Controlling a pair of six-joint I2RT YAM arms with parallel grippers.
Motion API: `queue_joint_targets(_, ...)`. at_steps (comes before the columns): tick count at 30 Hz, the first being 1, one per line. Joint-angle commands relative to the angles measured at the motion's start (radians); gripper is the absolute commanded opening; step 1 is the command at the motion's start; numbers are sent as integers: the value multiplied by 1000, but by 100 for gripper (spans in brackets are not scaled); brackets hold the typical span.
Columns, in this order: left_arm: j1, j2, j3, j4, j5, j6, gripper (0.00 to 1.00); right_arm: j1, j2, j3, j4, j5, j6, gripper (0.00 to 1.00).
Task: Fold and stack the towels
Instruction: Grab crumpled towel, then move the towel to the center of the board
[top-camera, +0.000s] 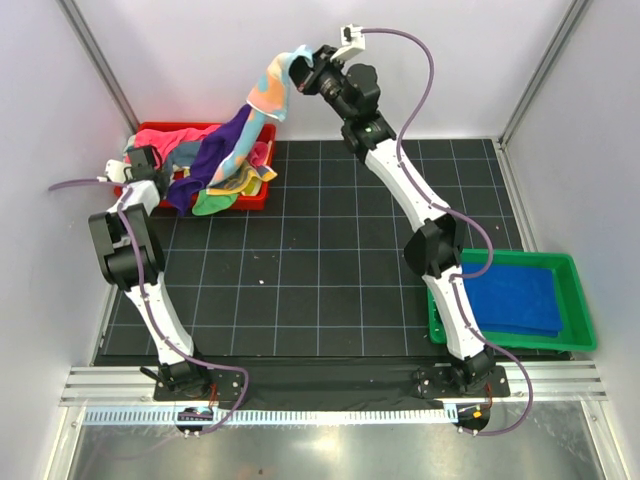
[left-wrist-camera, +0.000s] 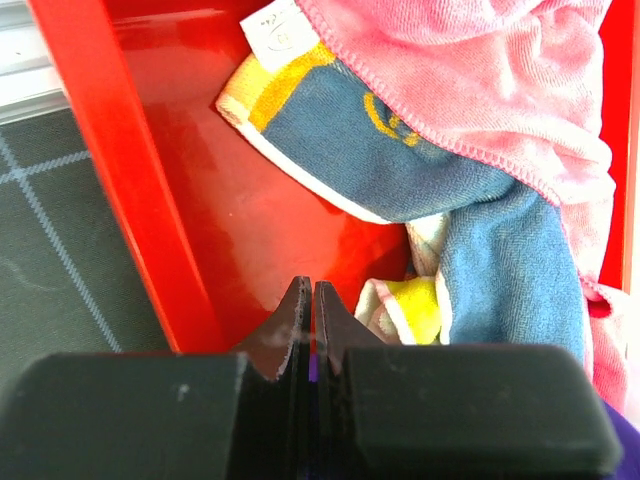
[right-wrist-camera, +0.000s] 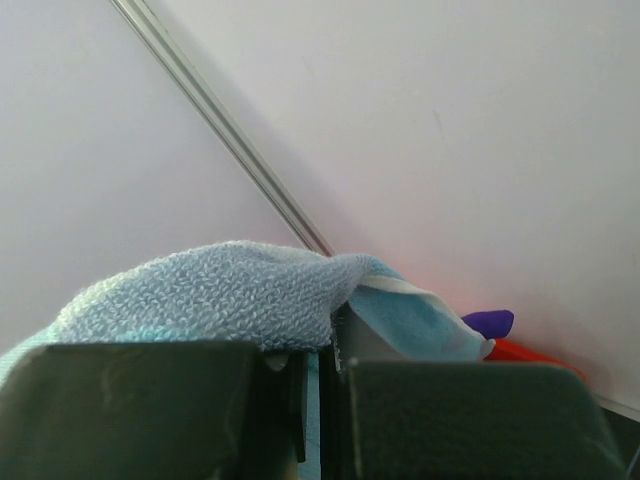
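My right gripper (top-camera: 305, 78) (right-wrist-camera: 325, 345) is raised high at the back and shut on a light blue towel with coloured dots (top-camera: 270, 90) (right-wrist-camera: 200, 295). That towel hangs down, and a purple towel (top-camera: 228, 148) (right-wrist-camera: 488, 322) trails from it into the red tray (top-camera: 255, 195). Pink (left-wrist-camera: 480, 80) and teal-and-yellow (left-wrist-camera: 400, 150) towels lie heaped in the tray. My left gripper (top-camera: 140, 158) (left-wrist-camera: 307, 285) sits low inside the tray's left end, jaws shut tip to tip. A purple sliver shows in the slit behind the tips. A folded royal blue towel (top-camera: 515, 295) lies in the green tray (top-camera: 578, 300).
The red tray's wall (left-wrist-camera: 130, 200) stands just left of my left fingers. The black gridded mat (top-camera: 320, 260) lies between the two trays. White enclosure walls and a metal post (right-wrist-camera: 230, 140) are close behind the raised right gripper.
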Motion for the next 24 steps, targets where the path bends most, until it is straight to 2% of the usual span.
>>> queue_joint_targets(1, 11, 19, 27, -25, 16, 4, 0, -7, -100, 55, 48, 12, -20, 1)
queue_joint_targets(6, 11, 20, 23, -5, 44, 9, 1, -7, -118, 53, 47, 12, -19, 1)
queue_joint_targets(10, 11, 8, 9, 22, 64, 19, 7, -9, -137, 53, 47, 10, -20, 1)
queue_joint_targets(13, 11, -4, 3, 51, 82, 25, 16, -9, -160, 47, 42, 9, -28, 1)
queue_joint_targets(20, 2, -44, -25, 114, 121, 50, 53, -15, -250, -37, 42, 4, -34, 1)
queue_joint_targets(24, -21, -83, -60, 179, 124, 74, 65, -18, -292, -86, 18, 0, -45, 1)
